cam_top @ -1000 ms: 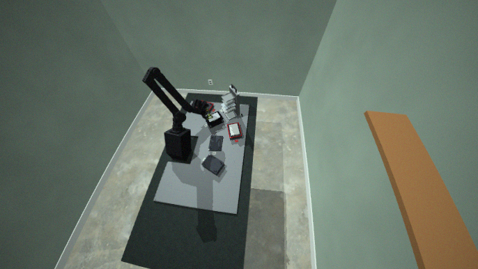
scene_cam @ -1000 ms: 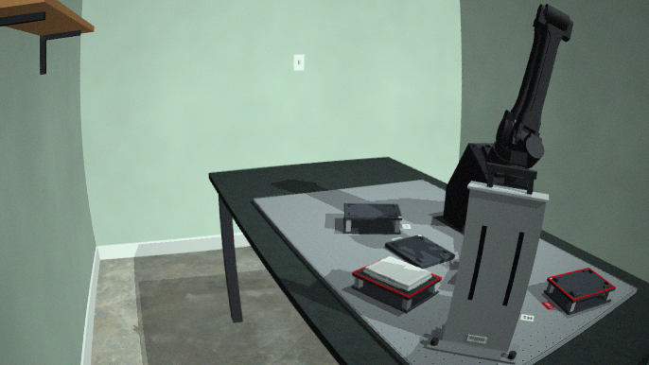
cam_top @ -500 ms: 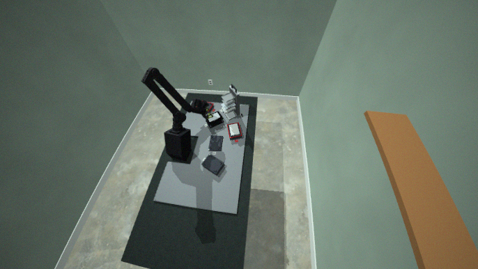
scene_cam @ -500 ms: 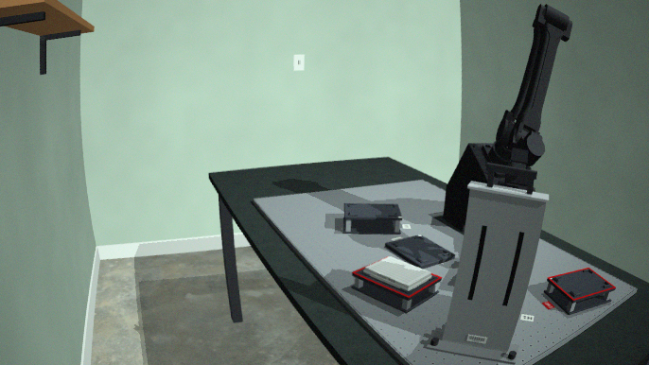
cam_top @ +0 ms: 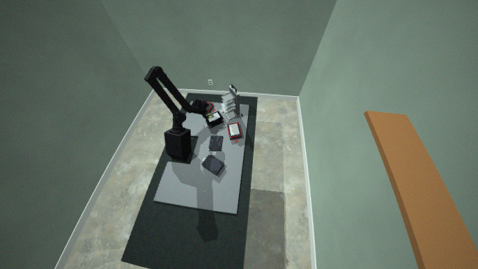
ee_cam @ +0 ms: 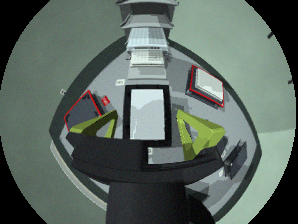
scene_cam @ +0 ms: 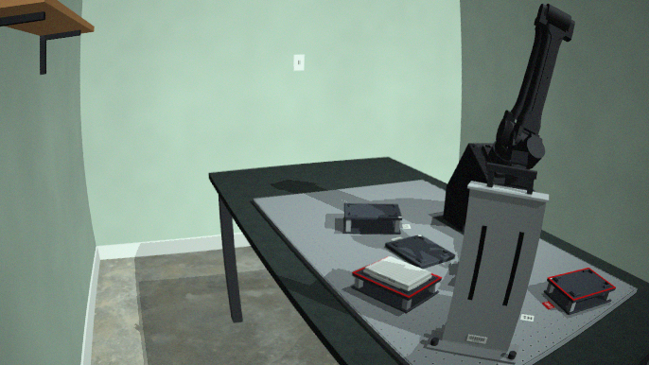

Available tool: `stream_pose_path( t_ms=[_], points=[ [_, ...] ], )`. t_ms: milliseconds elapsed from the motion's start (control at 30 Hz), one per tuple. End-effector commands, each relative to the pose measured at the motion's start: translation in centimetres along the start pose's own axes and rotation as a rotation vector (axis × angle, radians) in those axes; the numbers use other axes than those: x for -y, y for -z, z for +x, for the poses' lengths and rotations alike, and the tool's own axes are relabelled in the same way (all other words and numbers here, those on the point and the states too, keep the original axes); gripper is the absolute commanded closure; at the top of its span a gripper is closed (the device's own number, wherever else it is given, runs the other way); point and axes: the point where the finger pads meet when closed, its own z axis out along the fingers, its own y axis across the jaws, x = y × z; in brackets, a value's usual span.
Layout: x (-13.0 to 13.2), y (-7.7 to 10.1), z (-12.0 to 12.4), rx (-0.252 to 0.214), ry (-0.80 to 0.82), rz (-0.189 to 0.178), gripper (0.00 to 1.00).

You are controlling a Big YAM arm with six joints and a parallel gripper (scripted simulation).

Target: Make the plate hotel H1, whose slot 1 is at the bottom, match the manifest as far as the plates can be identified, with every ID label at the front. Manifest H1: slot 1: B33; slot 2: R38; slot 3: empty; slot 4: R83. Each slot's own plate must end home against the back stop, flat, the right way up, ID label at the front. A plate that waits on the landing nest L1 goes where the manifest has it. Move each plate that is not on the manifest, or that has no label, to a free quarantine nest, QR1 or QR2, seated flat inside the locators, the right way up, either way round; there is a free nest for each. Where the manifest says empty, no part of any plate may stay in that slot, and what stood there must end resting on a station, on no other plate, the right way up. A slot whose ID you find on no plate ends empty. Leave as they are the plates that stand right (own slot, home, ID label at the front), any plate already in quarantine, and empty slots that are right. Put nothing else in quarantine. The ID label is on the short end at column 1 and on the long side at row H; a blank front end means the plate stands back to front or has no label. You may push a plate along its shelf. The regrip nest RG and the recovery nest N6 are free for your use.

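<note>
White plate on nest directly beneath wide-open, empty hand; risk: off-centre descent landing yellow-green fingers on plate rim, tilting it.

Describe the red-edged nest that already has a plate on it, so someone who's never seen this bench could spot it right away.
Start at the tall grey plate hotel standing on the grey bench mat. In the exterior view, the nest sits just left of the hotel's back panel, near the table's front edge. It carries a white plate, while the other red-edged nest, right of the hotel, is bare and the two remaining nests are plain dark.
</note>
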Motion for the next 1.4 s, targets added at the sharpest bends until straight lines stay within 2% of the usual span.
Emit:
stream_pose_path(
  t_ms=[0,233,300,333,433,500,867,900,967,1300,1367],
  points=[
    [-0.5,-0.8,0.7,0.002,-0.011,-0.015,0.00],
    [-0.5,-2.4,2.2,0.004,-0.011,-0.016,0.00],
    [-0.5,-2.4,2.2,0.004,-0.011,-0.016,0.00],
    [-0.4,-2.1,1.4,0.028,-0.016,-0.016,0.00],
    [-0.3,-2.0,1.4,0.028,-0.016,-0.014,0.00],
    [-0.2,-1.9,3.0,-0.009,-0.011,-0.010,0.00],
    [-0.1,-1.2,4.2,-0.013,-0.011,-0.008,0.00],
    [-0.5,-1.4,3.6,0.005,-0.012,-0.017,0.00],
    [-0.1,-0.9,4.6,-0.014,-0.010,-0.008,0.00],
    [0.0,-0.1,6.0,-0.020,-0.010,-0.005,0.00],
    [-0.4,-0.9,5.4,-0.002,-0.012,-0.014,0.00]
  ],
)
